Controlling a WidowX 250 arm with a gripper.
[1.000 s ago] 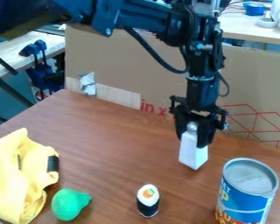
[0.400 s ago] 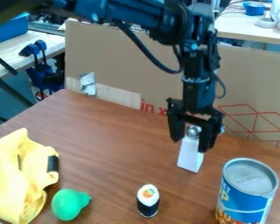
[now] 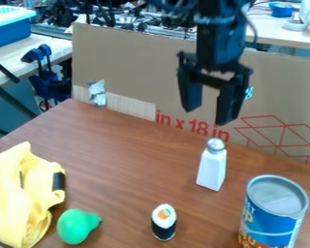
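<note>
- White shaker (image 3: 210, 168), metal cap (image 3: 215, 145): 1 pc, upright on brown tabletop (image 3: 125, 150), right of ctr. Nothing grips it.
- Gripper (image 3: 208, 114), black, 2-finger: fingers well parted, nil grasped; hangs above shaker, w/ gap btwn tips & cap.
- Risk no. 1, tipping: shaker is tall w/ a narrow base; a low sideways sweep or off-ctr descent could put a fingertip on the cap & topple it. Judged the chief hazard.
- Risk no. 2, slip: tapered sides & rounded cap; a pinch too high could slide off or leave shaker askew.
- Risk no. 3, knock-on: blue can (image 3: 271, 219) stands near right; shaker falling that way could strike it. Sushi piece (image 3: 163, 223), upright, near left of shaker, could be bowled over by a roll or a low pass.
- Risk no. 4, snag: cardboard panel (image 3: 135, 58) stands along far edge, behind gripper; too far a reach could scrape it.
- Arm (image 3: 217, 41), black: enters at top edge, right of ctr; lower section approx. vert., fingers pointing down, one tip slightly lower in view.
- Misc., near left: green pear-shaped item (image 3: 77, 226) beside yellow cloth (image 3: 18, 193); both well apart from gripper, low risk.
</note>
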